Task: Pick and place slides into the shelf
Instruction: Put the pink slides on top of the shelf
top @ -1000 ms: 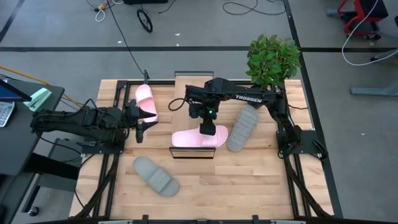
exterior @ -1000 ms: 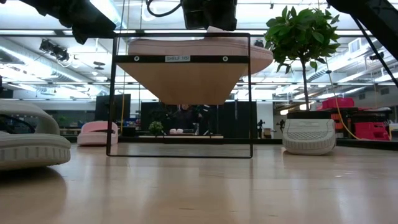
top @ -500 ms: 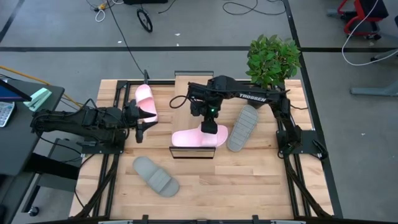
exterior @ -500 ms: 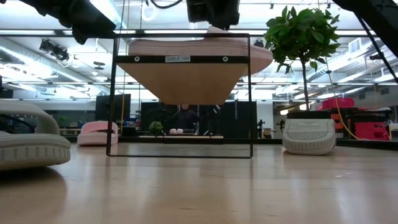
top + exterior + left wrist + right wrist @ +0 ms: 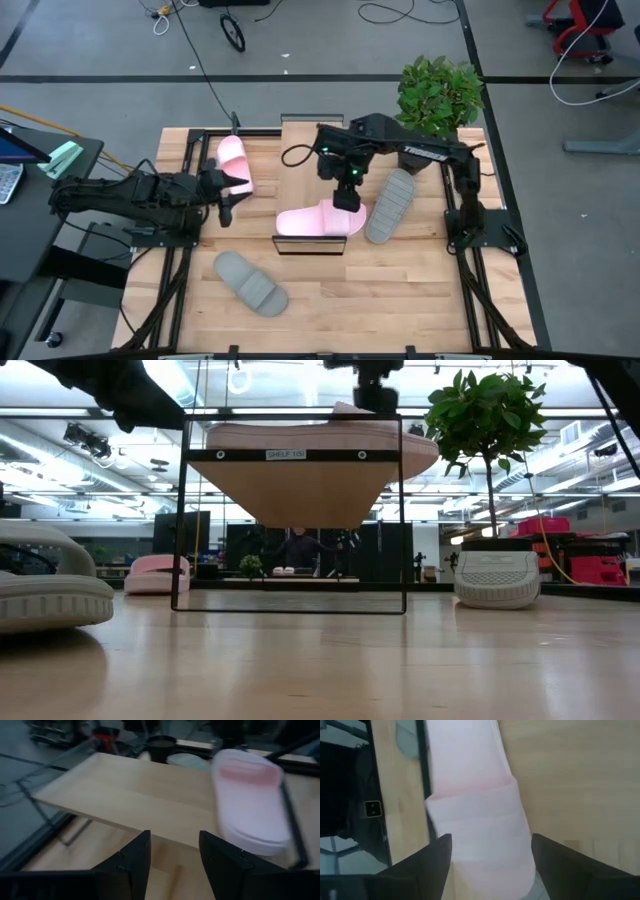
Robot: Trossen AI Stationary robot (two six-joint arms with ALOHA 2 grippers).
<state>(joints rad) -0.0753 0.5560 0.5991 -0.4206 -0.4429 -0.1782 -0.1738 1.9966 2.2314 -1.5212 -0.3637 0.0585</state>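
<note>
One pale pink slide (image 5: 315, 221) (image 5: 300, 435) lies flat on the shelf (image 5: 305, 160), along the near edge of its wood top. My right gripper (image 5: 347, 196) (image 5: 490, 865) hovers open just above this slide's strap, a finger on either side. The second pink slide (image 5: 235, 165) rests sole-down on the table's left. My left gripper (image 5: 225, 205) (image 5: 172, 865) is open beside it and holds nothing. One grey slide (image 5: 390, 205) lies to the right of the shelf. The other grey slide (image 5: 250, 282) lies near the table's near-left corner.
A potted plant (image 5: 438, 95) (image 5: 485, 420) stands at the table's far right corner. The shelf's thin black frame (image 5: 290, 455) rises around an open space under its top. Bare wood table (image 5: 400, 290) stretches along the near right side.
My right gripper has risen off the pink slide on the shelf and has drawn back toward the table's far right. The slide has stayed where it lay on the shelf top.
</note>
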